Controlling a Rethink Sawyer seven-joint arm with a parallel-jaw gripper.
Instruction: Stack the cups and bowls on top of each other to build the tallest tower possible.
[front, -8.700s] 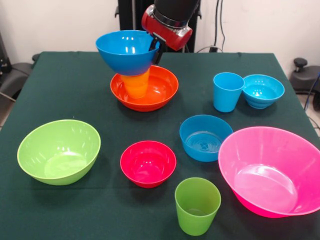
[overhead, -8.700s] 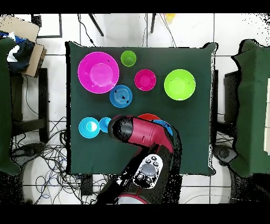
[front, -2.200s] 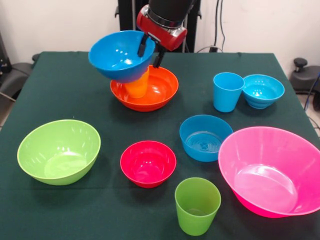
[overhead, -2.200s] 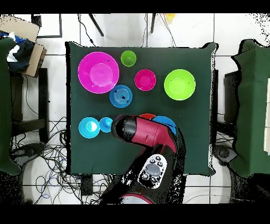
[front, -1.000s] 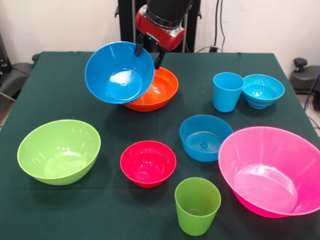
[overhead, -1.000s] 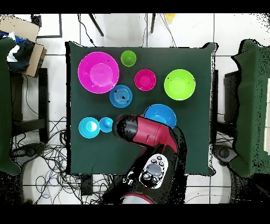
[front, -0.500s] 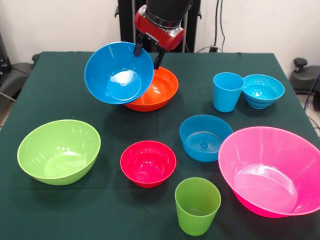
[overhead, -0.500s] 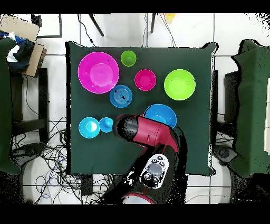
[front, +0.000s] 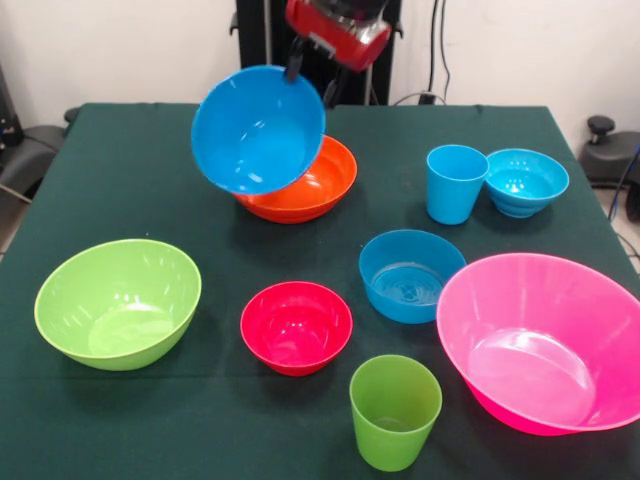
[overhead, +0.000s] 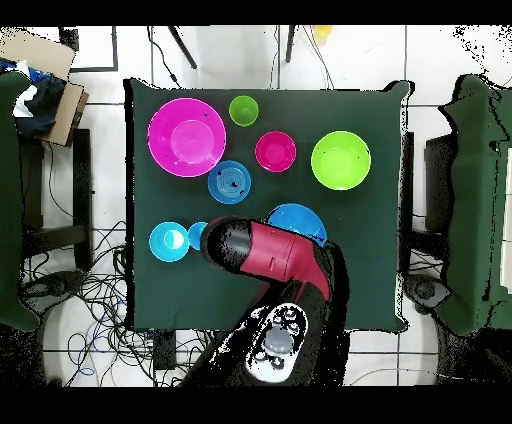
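My gripper (front: 313, 80) is open at the far rim of the large blue bowl (front: 258, 130), which is tilted with its opening facing the front camera. Behind and below it, the wide orange bowl (front: 318, 185) rests on the table. The orange cup is hidden. From overhead, the blue bowl (overhead: 297, 222) pokes out beside my red arm (overhead: 265, 250). On the table stand the light blue cup (front: 455, 183), green cup (front: 394, 410), turquoise bowl (front: 525, 180), medium blue bowl (front: 410, 275), red bowl (front: 296, 325), lime bowl (front: 118, 300) and pink bowl (front: 545, 340).
The dark green table (front: 130, 180) carries everything. In the overhead view, other green-covered tables flank the table on both sides, a cardboard box (overhead: 45, 75) sits at the upper left, and cables (overhead: 90, 290) lie on the floor.
The large blue bowl, once level on the orange cup, tipped over before my gripper opened. Since half a second ago it has risen and shifted right in the front view.
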